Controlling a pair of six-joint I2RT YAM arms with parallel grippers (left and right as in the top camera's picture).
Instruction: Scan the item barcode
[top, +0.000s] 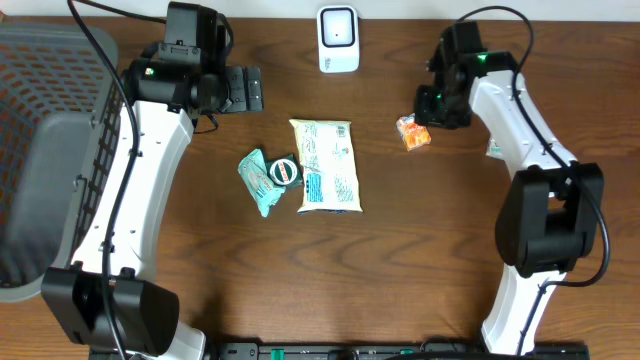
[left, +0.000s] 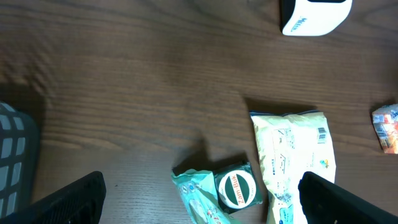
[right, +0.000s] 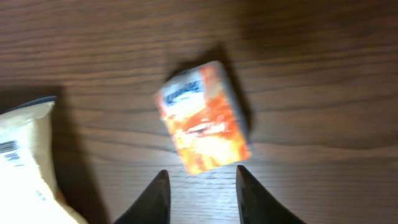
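A small orange packet (top: 413, 133) lies on the table at the right; in the right wrist view the orange packet (right: 202, 118) sits just beyond my fingertips. My right gripper (top: 428, 104) (right: 202, 171) hovers over it, jaws narrowly apart with nothing between them. The white scanner (top: 338, 38) (left: 314, 15) stands at the back centre. A white-green pouch (top: 326, 165) (left: 292, 155) with a printed barcode lies mid-table. My left gripper (top: 245, 88) (left: 202, 178) is wide open and empty, high above the table.
A teal packet (top: 257, 182) and a square dark green packet lie left of the pouch. A grey mesh basket (top: 40, 150) fills the left edge. A pale scrap (top: 495, 148) shows beside the right arm.
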